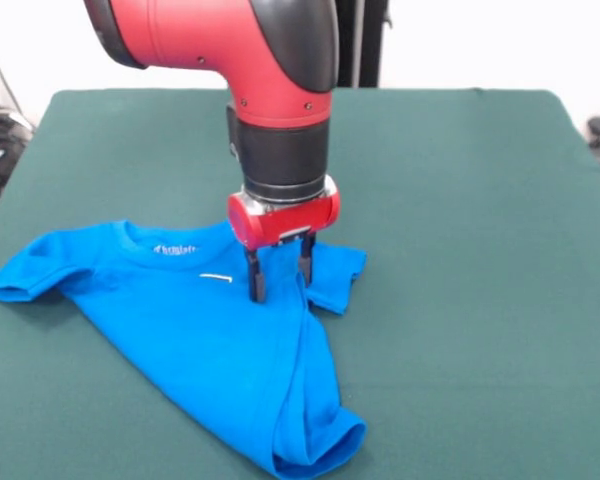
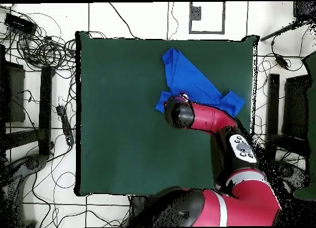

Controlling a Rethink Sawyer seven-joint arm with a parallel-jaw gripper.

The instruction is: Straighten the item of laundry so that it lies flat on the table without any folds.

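Green felt covers the counter (image 1: 460, 250); cables lie on the white floor around it; the blue shirt (image 1: 210, 340) lies crumpled at the counter's front-left in the front view, collar toward the robot, one sleeve spread left, the hem bunched into a fold at the near edge; the tool (image 1: 279, 270) stands upright on the shirt beside the right sleeve, fingers (image 1: 255, 280) parted, tips touching cloth, not visibly pinching it.

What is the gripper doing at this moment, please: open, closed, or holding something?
Gripper: open, fingers apart and pointing down at the blue T-shirt, tips at the cloth near the collar, nothing held.
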